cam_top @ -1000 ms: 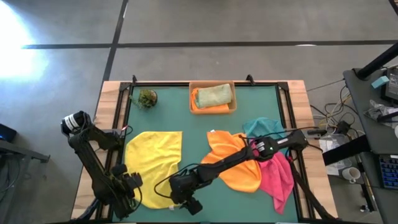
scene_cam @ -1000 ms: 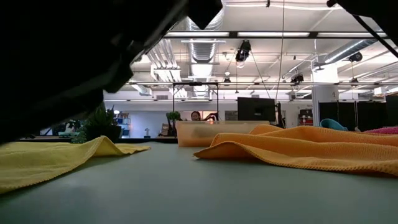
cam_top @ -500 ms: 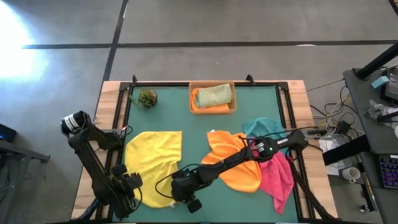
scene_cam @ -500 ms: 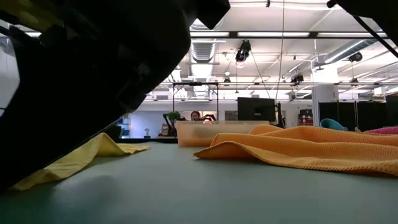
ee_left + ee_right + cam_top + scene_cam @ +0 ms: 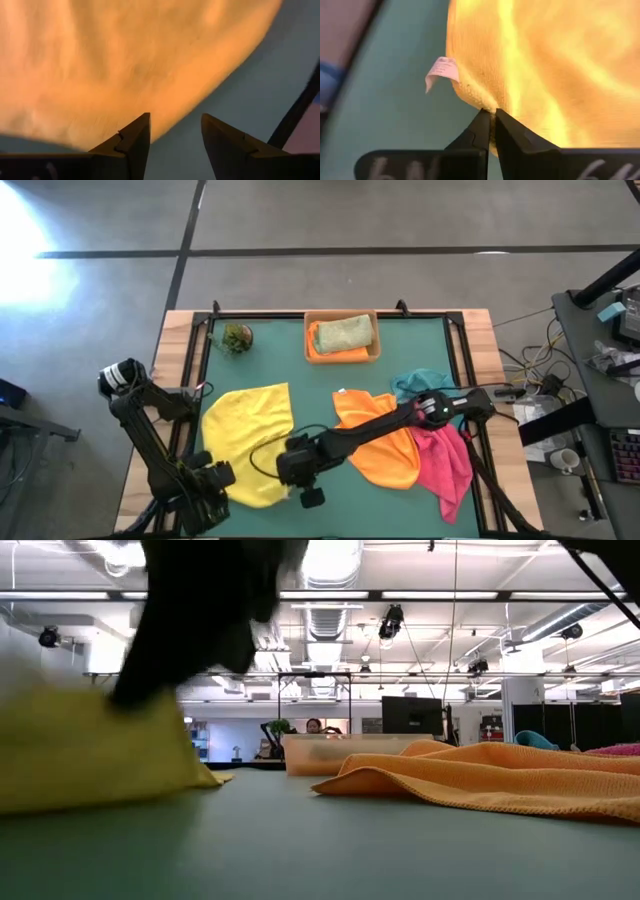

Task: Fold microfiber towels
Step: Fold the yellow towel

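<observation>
Green table (image 5: 320,395) carries towels beneath ceiling ducts (image 5: 330,615).

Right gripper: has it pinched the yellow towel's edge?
Yes, the right gripper is shut on the yellow towel, beside its white tag.

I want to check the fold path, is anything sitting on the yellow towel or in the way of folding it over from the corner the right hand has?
Nothing visible does. The right hand is shut on the yellow towel at its near corner; the towel's top is bare, and the orange towel lies apart to the side.
</observation>
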